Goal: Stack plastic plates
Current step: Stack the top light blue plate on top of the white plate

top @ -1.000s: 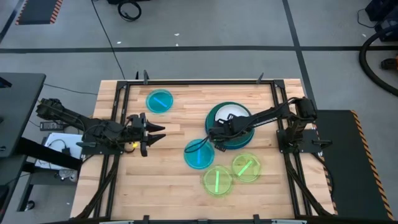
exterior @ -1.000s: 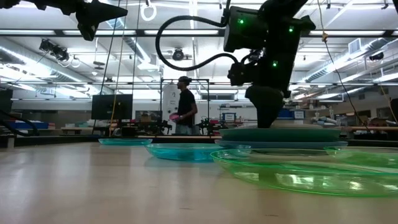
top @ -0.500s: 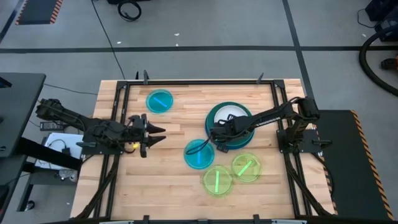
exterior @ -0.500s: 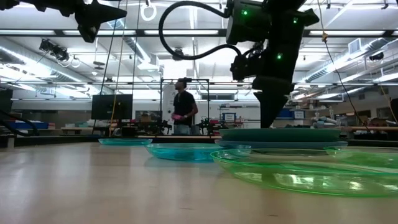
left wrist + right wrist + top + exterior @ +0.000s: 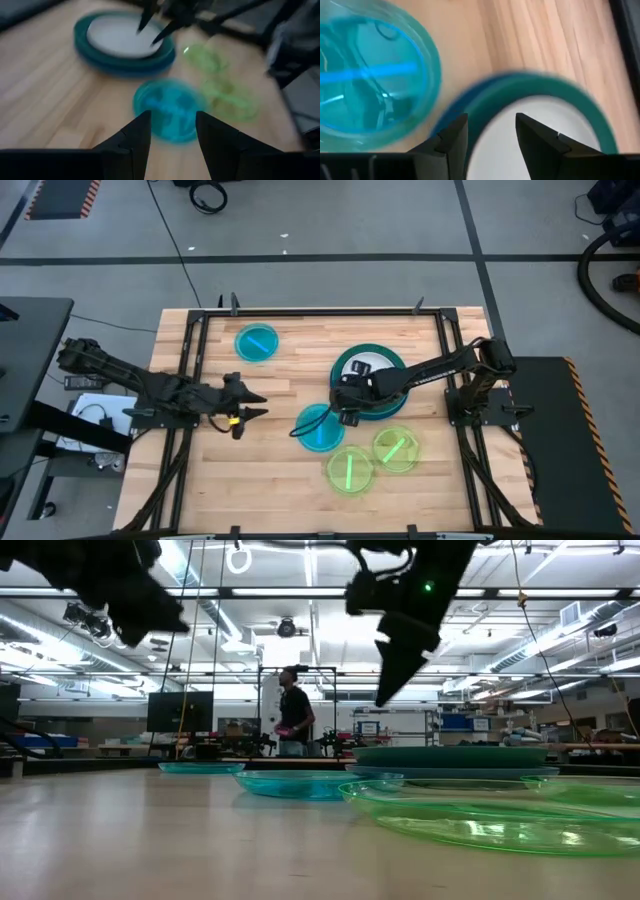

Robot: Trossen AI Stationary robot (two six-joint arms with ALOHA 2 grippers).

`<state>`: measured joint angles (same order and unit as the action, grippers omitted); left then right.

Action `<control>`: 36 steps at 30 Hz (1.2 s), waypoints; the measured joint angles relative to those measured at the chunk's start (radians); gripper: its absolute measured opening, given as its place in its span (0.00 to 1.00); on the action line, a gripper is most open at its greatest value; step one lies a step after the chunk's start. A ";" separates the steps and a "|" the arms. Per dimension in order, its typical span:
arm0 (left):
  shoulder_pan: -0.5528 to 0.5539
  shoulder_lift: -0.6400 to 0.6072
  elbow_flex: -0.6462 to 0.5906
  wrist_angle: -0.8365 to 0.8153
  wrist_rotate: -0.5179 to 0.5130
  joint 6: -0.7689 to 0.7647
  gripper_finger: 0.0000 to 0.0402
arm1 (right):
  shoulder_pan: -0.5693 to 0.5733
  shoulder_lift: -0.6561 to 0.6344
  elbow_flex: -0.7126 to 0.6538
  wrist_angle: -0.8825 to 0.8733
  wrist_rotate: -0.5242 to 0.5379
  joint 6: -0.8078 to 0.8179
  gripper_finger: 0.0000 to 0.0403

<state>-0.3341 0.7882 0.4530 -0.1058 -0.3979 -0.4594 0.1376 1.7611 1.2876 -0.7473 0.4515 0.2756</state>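
A stack of plastic plates [image 5: 368, 380] stands right of the table's middle, a white plate [image 5: 540, 135] lying in a teal one [image 5: 520, 82]. Single small plates lie flat on the wood: a cyan one [image 5: 320, 428] near the middle, another cyan one [image 5: 257, 342] at the far left, and two neon-green ones [image 5: 350, 470] [image 5: 397, 448] near the front. My right gripper [image 5: 342, 402] hangs open above the stack's near-left rim, touching nothing. My left gripper [image 5: 250, 406] is open in the air, left of the middle cyan plate [image 5: 167, 110].
A black metal frame [image 5: 300, 311] runs round the wooden tabletop. Bare wood lies between the left gripper and the far cyan plate, and along the near left. Beyond the table, in the low view, a person [image 5: 294, 710] stands far back in the room.
My right gripper has opened and risen off the stack's near-left rim, tipping as it went up. The stack has stayed in place. My left gripper has moved a little toward the table's near edge and the middle cyan plate, and has come lower.
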 joint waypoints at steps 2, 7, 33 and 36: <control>0.018 0.037 0.000 -0.035 0.000 -0.023 0.40 | 0.008 0.000 0.002 0.063 0.000 -0.085 0.43; 0.092 0.117 0.000 -0.113 0.001 -0.037 0.40 | 0.015 0.000 0.002 0.190 -0.035 -0.198 0.43; 0.602 0.521 0.000 -0.043 -0.078 0.501 0.40 | 0.169 0.021 -0.019 0.356 0.032 -0.035 0.41; 0.634 0.549 0.000 -0.024 -0.083 0.568 0.40 | 0.169 0.022 -0.019 0.359 0.031 -0.011 0.41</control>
<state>0.2996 1.3375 0.4534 -0.1296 -0.4810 0.1086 0.3069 1.7828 1.2686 -0.3881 0.4824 0.2646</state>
